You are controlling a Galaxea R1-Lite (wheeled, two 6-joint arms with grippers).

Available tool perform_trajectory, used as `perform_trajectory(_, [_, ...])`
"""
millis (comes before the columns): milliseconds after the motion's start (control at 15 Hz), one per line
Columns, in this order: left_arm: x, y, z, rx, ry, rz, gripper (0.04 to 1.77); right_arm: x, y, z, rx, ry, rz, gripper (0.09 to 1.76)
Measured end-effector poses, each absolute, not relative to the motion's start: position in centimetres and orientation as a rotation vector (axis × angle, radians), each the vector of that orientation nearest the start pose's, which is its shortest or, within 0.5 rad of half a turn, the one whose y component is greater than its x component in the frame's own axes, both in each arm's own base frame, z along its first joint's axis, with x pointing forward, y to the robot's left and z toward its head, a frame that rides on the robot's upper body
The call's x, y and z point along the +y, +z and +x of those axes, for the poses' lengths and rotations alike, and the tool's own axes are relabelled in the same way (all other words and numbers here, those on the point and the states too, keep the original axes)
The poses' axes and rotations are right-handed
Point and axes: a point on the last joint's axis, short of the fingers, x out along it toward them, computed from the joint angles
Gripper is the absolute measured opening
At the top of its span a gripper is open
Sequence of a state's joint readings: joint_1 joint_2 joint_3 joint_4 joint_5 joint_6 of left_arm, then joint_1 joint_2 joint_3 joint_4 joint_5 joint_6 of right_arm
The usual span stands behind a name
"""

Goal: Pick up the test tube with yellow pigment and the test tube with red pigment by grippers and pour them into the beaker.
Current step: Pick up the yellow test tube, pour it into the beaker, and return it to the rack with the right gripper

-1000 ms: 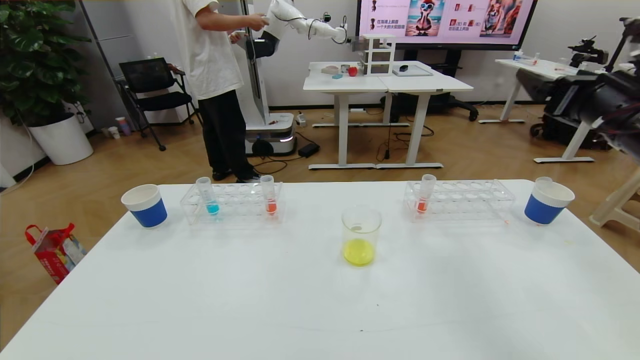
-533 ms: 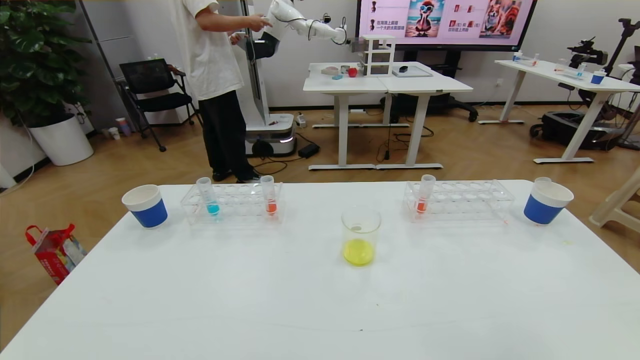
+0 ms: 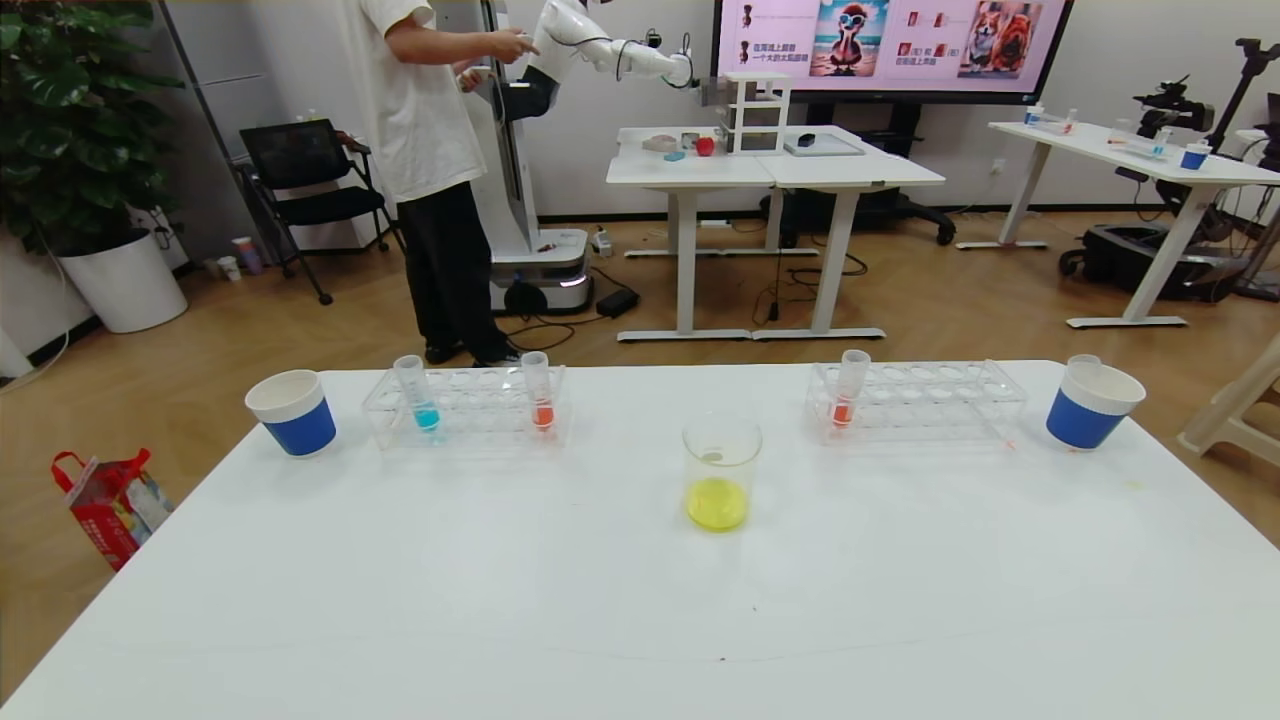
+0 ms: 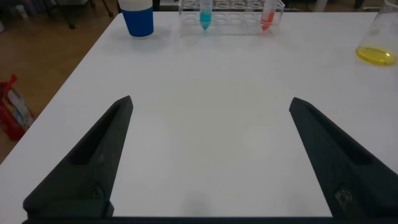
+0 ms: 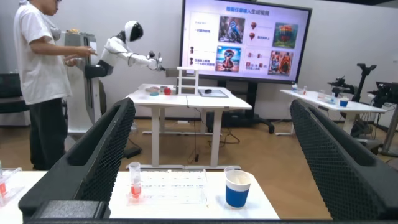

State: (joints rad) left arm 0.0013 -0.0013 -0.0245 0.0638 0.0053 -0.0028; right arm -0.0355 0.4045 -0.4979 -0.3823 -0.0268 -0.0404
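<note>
1. Beaker [image 3: 722, 470] mid-table, yellow liquid at the bottom.
2. Red-pigment test tube [image 3: 847, 395] upright in right rack [image 3: 920, 400]; another [image 3: 538, 397] in left rack [image 3: 470, 405].
3. Left gripper [image 4: 208, 124] released, low over table.
4. Right gripper [image 5: 211, 134] released, raised.

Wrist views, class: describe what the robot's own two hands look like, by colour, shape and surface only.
Each hand shows as two long black fingers tapering to blunt tips. The left hand has smooth matte fingers. The right hand has fingers with a fine dotted grip texture on their inner faces. No cables or markings show.
</note>
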Motion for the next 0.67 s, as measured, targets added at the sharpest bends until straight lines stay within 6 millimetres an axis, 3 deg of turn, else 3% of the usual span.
perform_trajectory(200, [0.0, 7.6, -2.5, 0.039, 0.007, -0.003, 1.75, 0.0, 22.6, -4.5, -0.490, -0.039, -0.078, 1.74])
perform_trajectory(333, [0.0, 7.6, -2.5, 0.038, 0.007, -0.003, 1.75, -0.1, 20.0, -5.2, -0.480, -0.032, -0.092, 1.74])
perform_trajectory(667, [0.0, 7.6, -2.5, 0.038, 0.007, -0.003, 1.75, -0.1, 12.8, -3.5, -0.334, -0.021, -0.097, 1.74])
